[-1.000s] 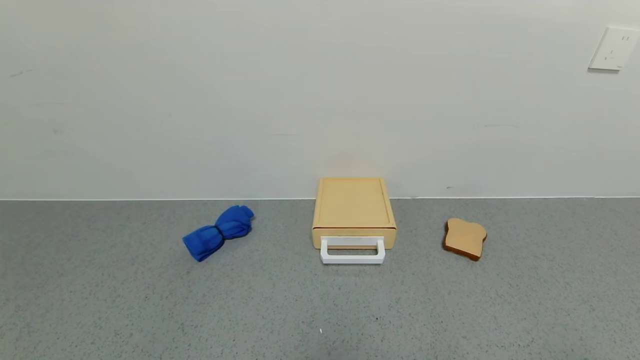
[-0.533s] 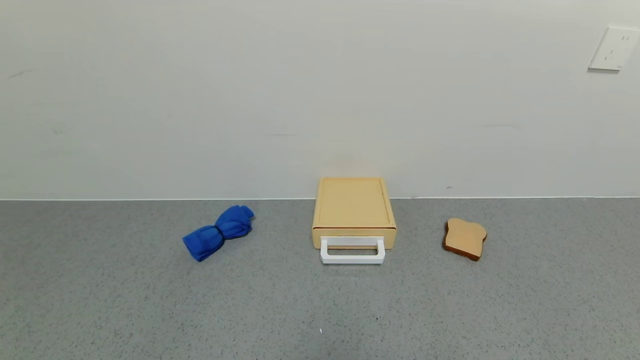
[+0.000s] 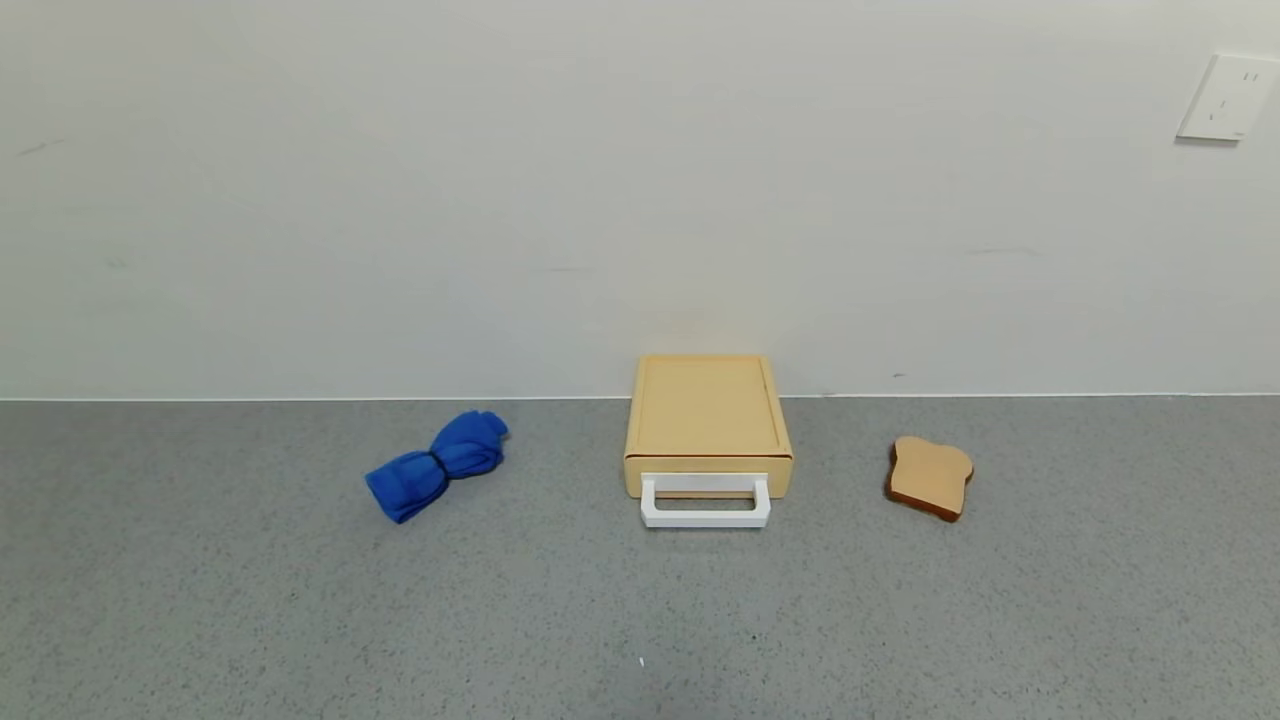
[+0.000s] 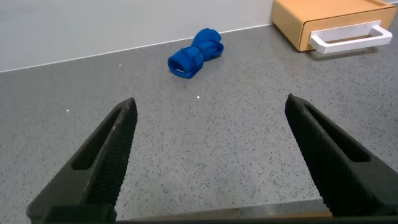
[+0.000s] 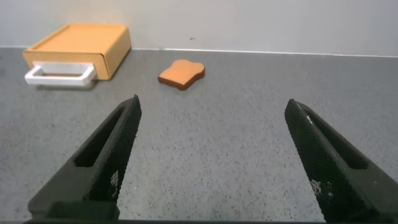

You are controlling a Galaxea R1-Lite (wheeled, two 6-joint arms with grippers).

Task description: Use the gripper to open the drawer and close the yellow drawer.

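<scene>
The yellow drawer (image 3: 707,415) is a flat pale tan box against the back wall at the middle of the grey counter. Its tray is pushed in and its white loop handle (image 3: 705,503) faces me. It also shows in the left wrist view (image 4: 329,22) and the right wrist view (image 5: 84,42). Neither arm shows in the head view. My left gripper (image 4: 211,115) is open and empty over bare counter, well short of the drawer. My right gripper (image 5: 213,115) is open and empty over bare counter, also well short of it.
A rolled blue cloth (image 3: 438,464) lies left of the drawer. A tan toast slice (image 3: 930,476) lies to its right. A white wall socket (image 3: 1227,97) sits high on the wall at the right. Grey counter (image 3: 640,620) spreads in front.
</scene>
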